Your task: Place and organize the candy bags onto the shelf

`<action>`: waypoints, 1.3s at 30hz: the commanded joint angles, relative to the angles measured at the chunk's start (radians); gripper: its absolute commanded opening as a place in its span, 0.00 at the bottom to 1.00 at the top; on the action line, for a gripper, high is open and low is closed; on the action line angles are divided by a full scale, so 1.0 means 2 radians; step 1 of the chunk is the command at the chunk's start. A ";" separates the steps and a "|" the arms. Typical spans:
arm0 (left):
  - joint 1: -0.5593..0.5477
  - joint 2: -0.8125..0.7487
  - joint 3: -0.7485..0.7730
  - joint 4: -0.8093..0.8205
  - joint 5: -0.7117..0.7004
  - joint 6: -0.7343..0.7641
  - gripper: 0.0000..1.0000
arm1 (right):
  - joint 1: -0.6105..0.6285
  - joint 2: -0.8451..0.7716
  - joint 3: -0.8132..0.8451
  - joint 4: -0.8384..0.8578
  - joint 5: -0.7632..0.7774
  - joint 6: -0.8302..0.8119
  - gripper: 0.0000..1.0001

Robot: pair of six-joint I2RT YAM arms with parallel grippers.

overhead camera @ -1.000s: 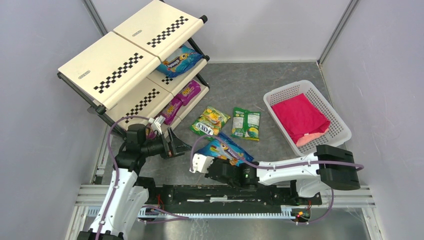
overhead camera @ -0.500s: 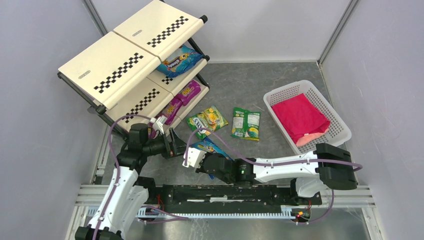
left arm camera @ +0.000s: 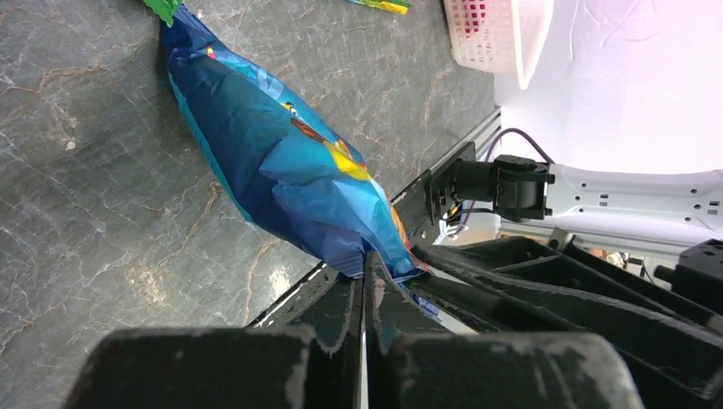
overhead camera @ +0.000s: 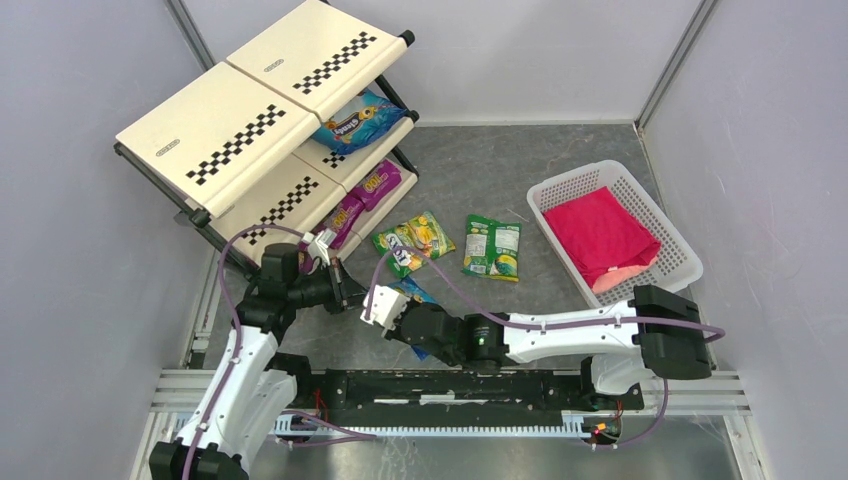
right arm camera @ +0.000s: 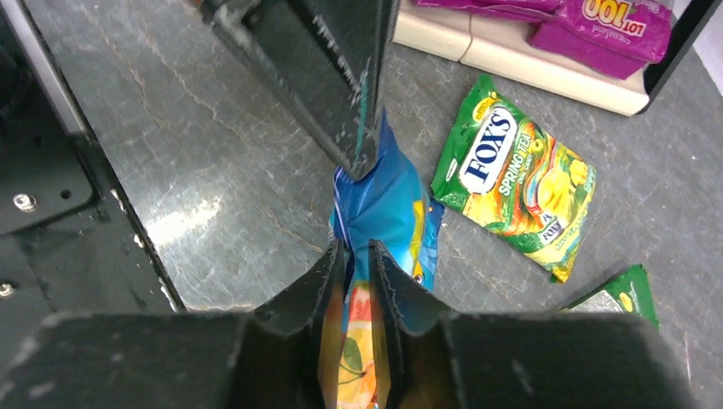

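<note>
The shelf (overhead camera: 260, 120) fills the upper left of the top view. Below it, near lower centre, the left gripper (left arm camera: 367, 266) is pinched tight on one end of the blue candy bag (left arm camera: 281, 170). The right gripper (right arm camera: 353, 252) stands narrow, another part of the same end between its fingers; whether it presses cannot be told.

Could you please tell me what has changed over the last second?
The right gripper carried the blue candy bag leftward to the left gripper, which closed on its end; the right still holds it too. The shelf and basket stayed put.
</note>
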 commanded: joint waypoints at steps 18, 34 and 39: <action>0.006 -0.035 0.031 0.000 0.039 -0.086 0.02 | -0.005 0.141 0.212 -0.337 0.106 0.250 0.78; 0.006 -0.040 0.039 0.000 0.048 -0.089 0.02 | -0.014 0.136 0.173 -0.304 0.083 0.249 0.47; 0.006 -0.046 0.044 0.000 0.056 -0.082 0.38 | -0.015 0.094 0.127 -0.245 0.059 0.236 0.32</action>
